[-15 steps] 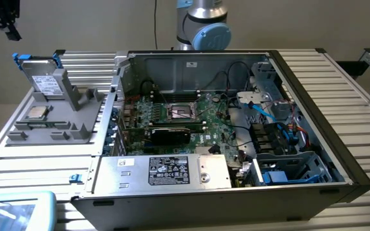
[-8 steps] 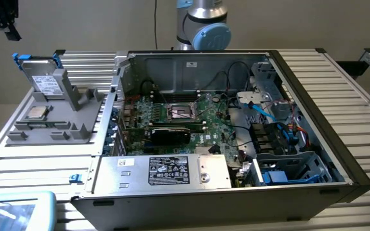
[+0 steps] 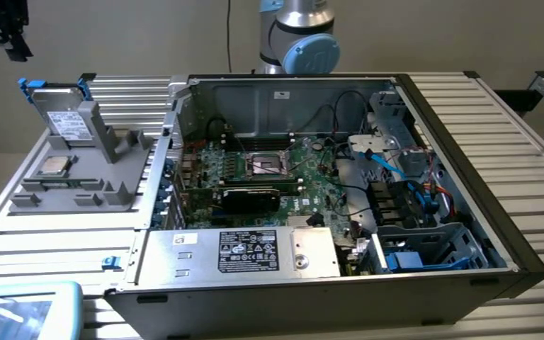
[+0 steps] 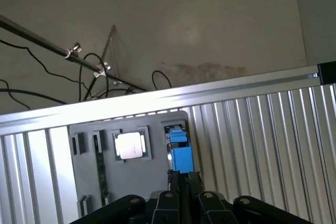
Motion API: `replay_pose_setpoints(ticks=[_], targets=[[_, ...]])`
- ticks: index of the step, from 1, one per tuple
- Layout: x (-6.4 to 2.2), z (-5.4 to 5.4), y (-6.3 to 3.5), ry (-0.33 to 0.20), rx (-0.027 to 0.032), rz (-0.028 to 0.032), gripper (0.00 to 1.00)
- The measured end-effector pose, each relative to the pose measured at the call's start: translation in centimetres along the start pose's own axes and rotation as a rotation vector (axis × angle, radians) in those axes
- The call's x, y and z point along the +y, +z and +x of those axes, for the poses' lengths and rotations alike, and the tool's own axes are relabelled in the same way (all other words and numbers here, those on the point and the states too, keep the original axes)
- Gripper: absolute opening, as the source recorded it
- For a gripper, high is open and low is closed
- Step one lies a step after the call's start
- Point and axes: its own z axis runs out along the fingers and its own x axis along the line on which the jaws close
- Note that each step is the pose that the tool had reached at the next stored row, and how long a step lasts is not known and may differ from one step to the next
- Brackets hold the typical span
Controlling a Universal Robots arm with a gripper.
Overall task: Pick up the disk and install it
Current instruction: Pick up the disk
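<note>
Blue-framed, silver-grey rectangular disk (image 4: 181, 155) stands upright in a grey plastic holder (image 4: 131, 179), just beyond our black hand (image 4: 184, 178); its jaws are nearly closed.

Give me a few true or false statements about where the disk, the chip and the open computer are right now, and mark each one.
1. The disk stands upright in the grey holder. True.
2. The processor chip lies inside the computer case. False: it lies flat on the grey holder, on the exterior view's left of the case.
3. The case is open, with the motherboard exposed. True.
4. The disk is already installed in the case. False: it sits in the holder outside the case.
5. The disk's carrier is red. False: it is bright blue.
</note>
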Motion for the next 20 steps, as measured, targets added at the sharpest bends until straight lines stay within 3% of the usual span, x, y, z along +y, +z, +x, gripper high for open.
replay_pose_setpoints(ticks=[1,3,5,6,14,16,17,20], targets=[[0.0,0.0,0.01,-0.001,0.0,0.0,0.25],[0.01,0.0,0.06,-0.006,0.0002,0.0,0.37],[0.02,0.0,0.25,-0.02,0.0006,-0.0002,0.37],[0.03,0.0,0.42,-0.029,0.0011,-0.0007,0.43],[0.1,0.0,1.87,-0.105,0.0039,-0.0017,0.43],[0.09,0.0,2.23,-0.112,0.0041,-0.0019,0.45],[0.08,0.0,2.42,-0.114,0.0042,-0.0019,0.51],[0.06,0.0,2.96,-0.115,0.0043,-0.002,0.51]])
